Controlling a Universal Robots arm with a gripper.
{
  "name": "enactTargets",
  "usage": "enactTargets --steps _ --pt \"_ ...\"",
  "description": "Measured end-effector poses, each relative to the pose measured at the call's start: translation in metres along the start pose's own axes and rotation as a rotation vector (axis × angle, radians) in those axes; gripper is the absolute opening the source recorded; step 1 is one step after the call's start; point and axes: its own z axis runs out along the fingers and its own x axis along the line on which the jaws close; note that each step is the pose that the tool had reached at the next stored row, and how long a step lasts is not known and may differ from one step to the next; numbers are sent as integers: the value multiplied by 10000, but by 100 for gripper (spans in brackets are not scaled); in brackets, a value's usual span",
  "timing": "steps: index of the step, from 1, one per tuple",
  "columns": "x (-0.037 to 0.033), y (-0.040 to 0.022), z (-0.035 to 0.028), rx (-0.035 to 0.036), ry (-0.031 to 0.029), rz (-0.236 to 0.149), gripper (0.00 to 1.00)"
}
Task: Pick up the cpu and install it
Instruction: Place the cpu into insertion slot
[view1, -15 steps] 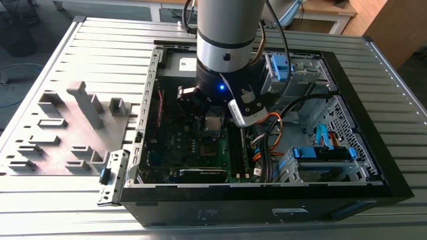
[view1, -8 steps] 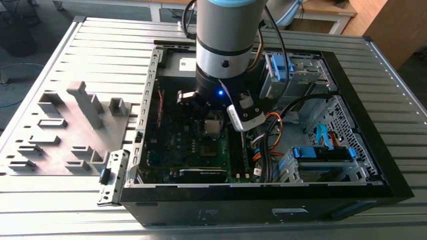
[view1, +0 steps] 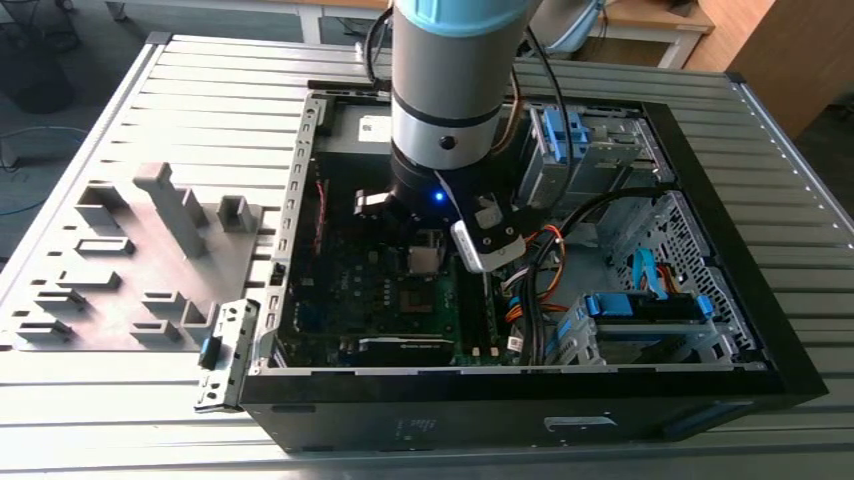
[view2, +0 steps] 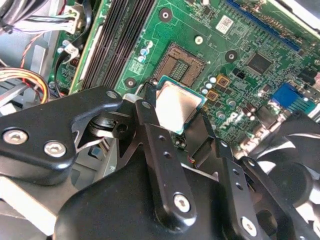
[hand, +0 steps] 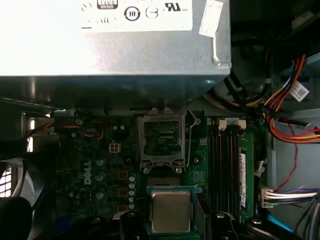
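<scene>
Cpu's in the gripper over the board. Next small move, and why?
Probably shift it sideways toward the open socket before lowering: in the second wrist view the cpu, clamped in the gripper, lies off to one side of the socket, not over its centre.

Silver-grey cpu (view2: 177, 106), green motherboard (view2: 212, 47)

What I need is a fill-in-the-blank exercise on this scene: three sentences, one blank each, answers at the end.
1. The gripper is ___ on the cpu.
2. The cpu is held over the ___ motherboard, near the socket.
3. The socket has ___ chip in it.
Missing words: shut; green; no.
</scene>
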Motion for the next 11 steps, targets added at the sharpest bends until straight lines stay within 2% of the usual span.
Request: enactTargets --steps 11 --pt "13 -36 147 20 -1 29 47"
